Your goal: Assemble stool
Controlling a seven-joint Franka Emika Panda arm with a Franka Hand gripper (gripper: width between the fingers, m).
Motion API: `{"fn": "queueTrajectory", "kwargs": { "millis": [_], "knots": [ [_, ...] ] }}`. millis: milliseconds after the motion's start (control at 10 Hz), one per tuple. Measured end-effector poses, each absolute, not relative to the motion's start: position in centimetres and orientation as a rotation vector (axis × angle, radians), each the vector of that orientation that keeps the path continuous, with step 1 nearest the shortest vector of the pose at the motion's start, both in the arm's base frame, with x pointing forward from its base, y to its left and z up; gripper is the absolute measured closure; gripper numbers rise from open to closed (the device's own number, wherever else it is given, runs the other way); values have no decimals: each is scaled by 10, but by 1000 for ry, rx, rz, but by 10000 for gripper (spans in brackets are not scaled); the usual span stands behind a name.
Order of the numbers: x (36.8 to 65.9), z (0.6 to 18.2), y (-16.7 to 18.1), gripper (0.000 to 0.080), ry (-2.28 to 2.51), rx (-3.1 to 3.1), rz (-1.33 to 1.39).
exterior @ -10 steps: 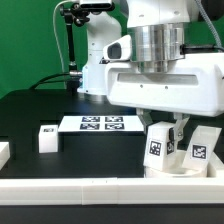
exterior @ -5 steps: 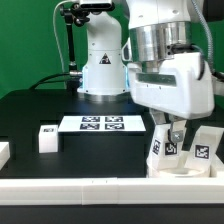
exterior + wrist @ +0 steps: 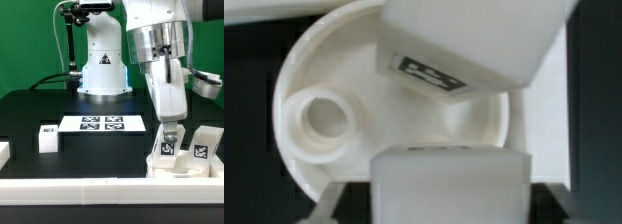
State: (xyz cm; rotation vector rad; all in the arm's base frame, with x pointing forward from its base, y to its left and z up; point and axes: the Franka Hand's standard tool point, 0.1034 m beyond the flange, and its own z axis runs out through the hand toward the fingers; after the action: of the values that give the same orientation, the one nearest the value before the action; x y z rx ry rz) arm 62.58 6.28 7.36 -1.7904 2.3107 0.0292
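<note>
While gripper (image 3: 168,135) clamps leg (image 3: 166,150) at seat (image 3: 186,168), front rail (image 3: 100,190) lies just beside.

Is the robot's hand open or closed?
Closed: the gripper pinches a leg over the seat.

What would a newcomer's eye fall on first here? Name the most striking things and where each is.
The Franka arm's gripper reaches straight down at the exterior view's right, closed on a tagged white leg standing on the round seat. A second leg stands on the seat just to its right, while a loose leg sits apart at the exterior view's left, beside the marker board.
</note>
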Motion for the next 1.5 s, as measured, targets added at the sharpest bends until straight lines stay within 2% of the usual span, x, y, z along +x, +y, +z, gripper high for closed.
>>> {"fn": "queueTrajectory", "kwargs": {
  "millis": [400,700,800,900,1100,1500],
  "knots": [
    [625,72,61,459,2544,-1387,112],
    [625,73,61,459,2565,-1369,140],
    [626,77,60,267,2530,-1439,159],
    [630,84,59,174,2470,-1520,153],
    [632,93,60,157,2418,-1580,149],
    [631,89,59,150,2178,-1893,100]
  ]
}}
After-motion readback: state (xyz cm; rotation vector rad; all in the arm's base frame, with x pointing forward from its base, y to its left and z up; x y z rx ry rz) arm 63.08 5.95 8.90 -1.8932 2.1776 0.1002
